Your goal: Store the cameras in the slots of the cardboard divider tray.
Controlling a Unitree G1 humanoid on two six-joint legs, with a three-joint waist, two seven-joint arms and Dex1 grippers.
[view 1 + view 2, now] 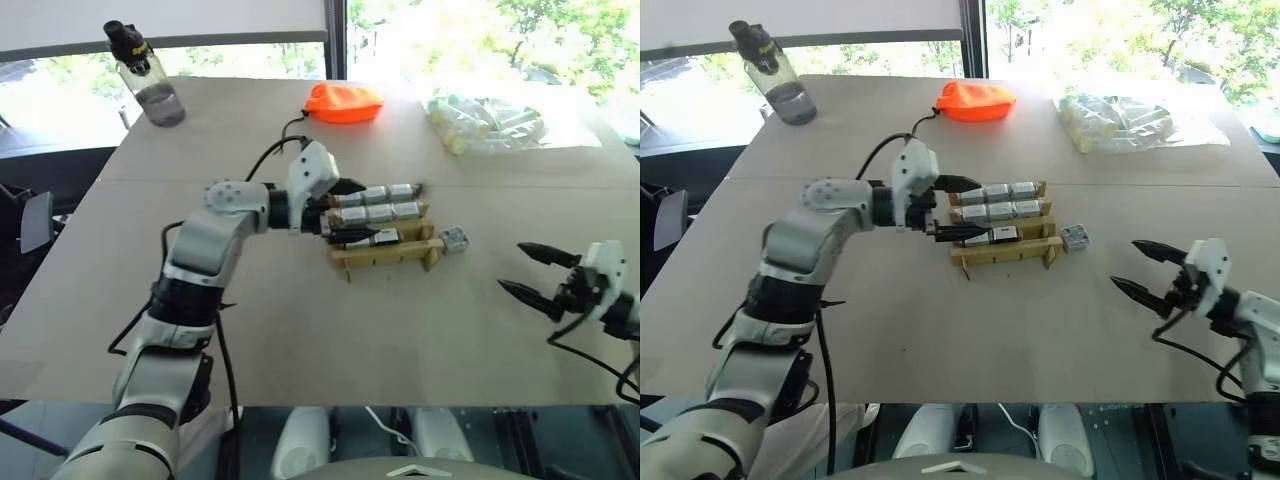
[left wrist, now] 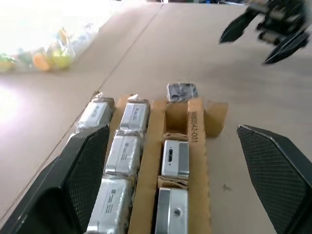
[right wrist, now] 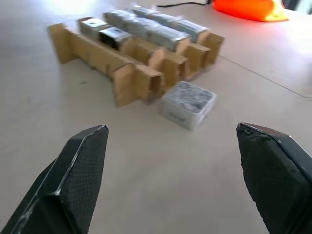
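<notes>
Left gripper (image 1: pixel 958 208) released over cardboard divider tray (image 1: pixel 1004 250), loose camera (image 1: pixel 1074 238) at tray's 3 o'clock, right gripper (image 1: pixel 1140 268) spread wide, orange pouch (image 1: pixel 975 101) at 12 o'clock.

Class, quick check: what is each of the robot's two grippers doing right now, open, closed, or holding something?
Left gripper: open, holding nothing, over the cardboard divider tray.
Right gripper: open, holding nothing, facing the loose camera on the table.

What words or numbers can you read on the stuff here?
"988542-001", roughly, printed along a partition of the cardboard divider tray; the digits are blurry, so I am not sure.
Labels on the cameras in the slots: too small to read.
Water bottle: no readable text.
</notes>
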